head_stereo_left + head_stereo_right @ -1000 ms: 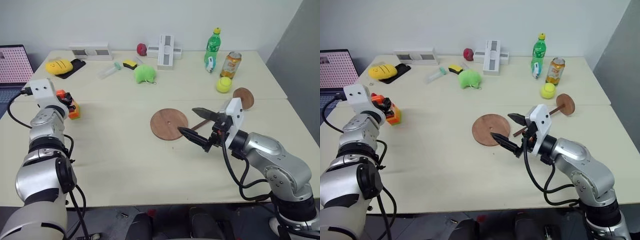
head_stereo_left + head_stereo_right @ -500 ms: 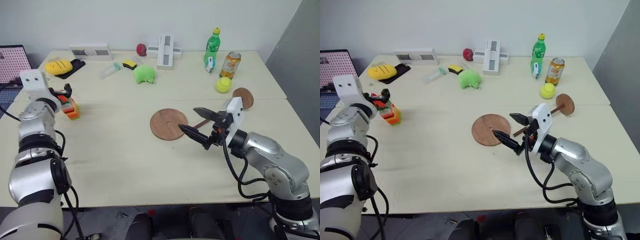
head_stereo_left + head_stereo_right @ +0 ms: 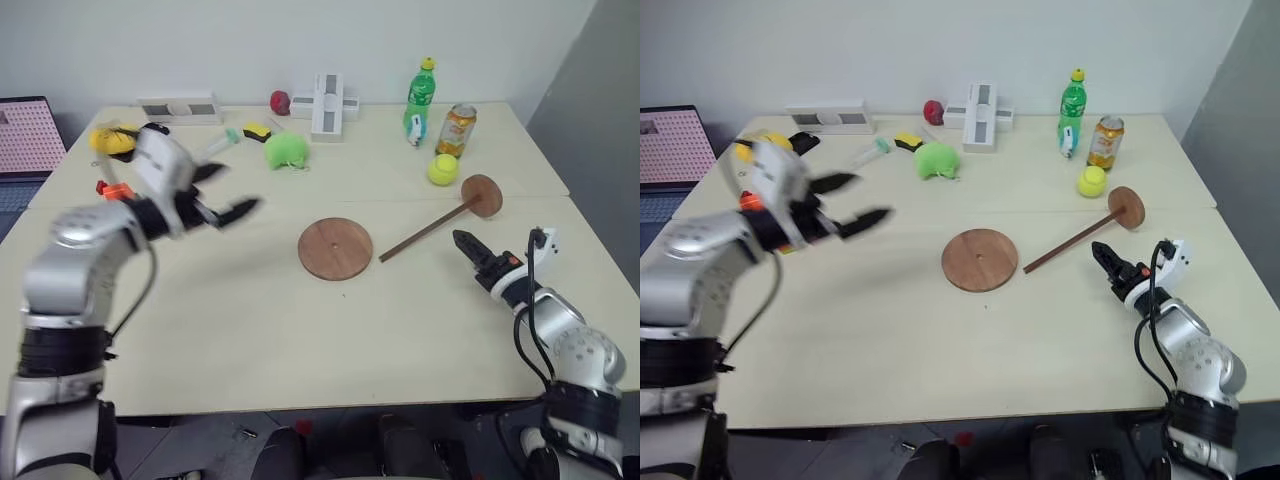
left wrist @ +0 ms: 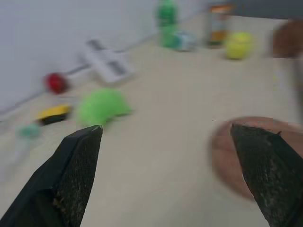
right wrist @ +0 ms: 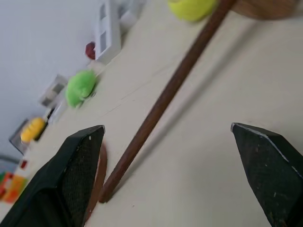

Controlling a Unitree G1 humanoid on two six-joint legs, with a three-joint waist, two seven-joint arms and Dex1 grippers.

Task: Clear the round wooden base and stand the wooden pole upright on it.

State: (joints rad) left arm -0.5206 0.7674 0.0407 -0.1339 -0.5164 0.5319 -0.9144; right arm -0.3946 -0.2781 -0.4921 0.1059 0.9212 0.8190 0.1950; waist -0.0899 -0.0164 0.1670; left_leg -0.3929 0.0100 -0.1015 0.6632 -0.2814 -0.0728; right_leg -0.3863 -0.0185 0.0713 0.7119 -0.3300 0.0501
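Observation:
The round wooden base (image 3: 335, 248) lies flat mid-table with nothing on it. The wooden pole (image 3: 425, 229) lies on the table to its right, one end by the base's rim, its small disc (image 3: 481, 195) at the far end. My right gripper (image 3: 466, 246) hovers open just short of the pole's middle, not touching it. In the right wrist view the pole (image 5: 166, 97) runs slantwise ahead, between the spread fingers (image 5: 85, 165). My left gripper (image 3: 232, 192) is open and empty, in the air left of the base. The left wrist view has the base (image 4: 232, 156) ahead, blurred.
At the back stand a green bottle (image 3: 423, 90), a can (image 3: 457, 130), a tennis ball (image 3: 442, 169), a green plush (image 3: 286, 150), a white cross-shaped block (image 3: 325, 100) and a yellow toy (image 3: 110, 138). A coloured block stack (image 3: 745, 200) sits at the left edge, a laptop (image 3: 30, 135) beyond.
My left gripper opened off the coloured block stack at the left edge and swung right toward the table's middle. My right gripper pulled away from the base to the right, beside the pole.

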